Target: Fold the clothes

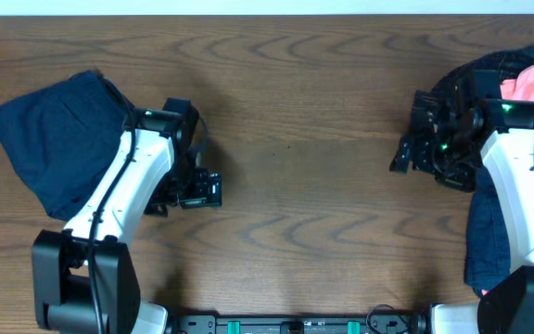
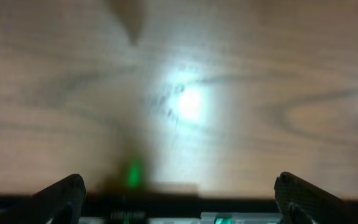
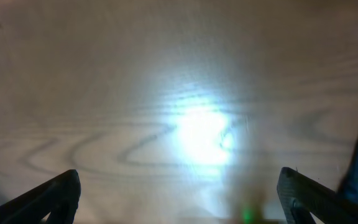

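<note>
Brown wood-grain table (image 1: 295,111) | heap of dark-blue and pink clothes (image 1: 531,83) at right edge, beneath right arm | navy-blue cloth garment (image 1: 54,139) bunched far left | left gripper (image 2: 179,198) fingers apart, empty, above bare wood | right gripper (image 3: 179,198) fingers apart, empty, just beside heap

1. A robot lab or test bench is indicated rather than a home.
2. A left arm (image 1: 123,181) and a right arm (image 1: 517,176), both white and black, are mounted at the near edge of a wood-grain table (image 1: 286,111).
3. A black rail (image 1: 295,325) with green fittings is seen between their bases.
4. Clothes are kept to the sides: a dark blue garment (image 1: 54,139) and a mixed pile (image 1: 527,79).
</note>
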Controlling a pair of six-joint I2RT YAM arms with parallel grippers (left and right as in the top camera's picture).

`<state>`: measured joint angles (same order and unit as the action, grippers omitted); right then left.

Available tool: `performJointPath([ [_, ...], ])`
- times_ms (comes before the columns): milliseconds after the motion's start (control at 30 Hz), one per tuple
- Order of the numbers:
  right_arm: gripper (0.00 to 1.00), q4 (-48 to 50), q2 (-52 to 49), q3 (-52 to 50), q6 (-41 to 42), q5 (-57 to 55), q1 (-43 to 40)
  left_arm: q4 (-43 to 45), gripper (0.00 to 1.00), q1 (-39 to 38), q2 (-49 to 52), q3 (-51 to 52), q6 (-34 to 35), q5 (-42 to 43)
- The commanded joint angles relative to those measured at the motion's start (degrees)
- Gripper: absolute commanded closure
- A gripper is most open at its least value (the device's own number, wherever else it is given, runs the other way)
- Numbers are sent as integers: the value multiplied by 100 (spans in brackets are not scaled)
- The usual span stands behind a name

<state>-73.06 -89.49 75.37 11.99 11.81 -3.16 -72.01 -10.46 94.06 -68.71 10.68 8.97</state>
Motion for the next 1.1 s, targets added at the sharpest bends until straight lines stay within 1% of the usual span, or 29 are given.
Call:
performJointPath([
  [0,1,-116,223,15,-271,-42,-55,-149,2,11,-577,-28,31,-66],
  [100,1,-37,649,-46,-286,-42,-52,-17,2,9,-1285,59,33,-68],
  [200,1,345,1309,-315,-284,-37,-50,304,2,9,-2203,197,31,-70],
  [267,1,811,2033,-732,-286,-44,-15,605,2,7,-2994,415,31,-129],
  [433,1,1915,3871,-1952,-286,-291,111,1141,2,9,-4907,1285,214,-767],
  [533,1,2376,4815,-2592,-282,-588,114,1292,2,9,-5932,1788,341,-866],
  [633,1,2575,5396,-2999,-284,-645,114,1364,2,9,-6669,2006,341,-855],
  [733,1,2409,5727,-3239,-284,-643,114,1384,2,9,-7110,2015,337,-857],
  [833,1,2011,5792,-3298,-284,-645,114,1379,2,9,-7337,2015,337,-857],
  [1067,1,1130,5783,-3303,-284,-645,114,1379,2,9,-7359,2015,337,-857],
])
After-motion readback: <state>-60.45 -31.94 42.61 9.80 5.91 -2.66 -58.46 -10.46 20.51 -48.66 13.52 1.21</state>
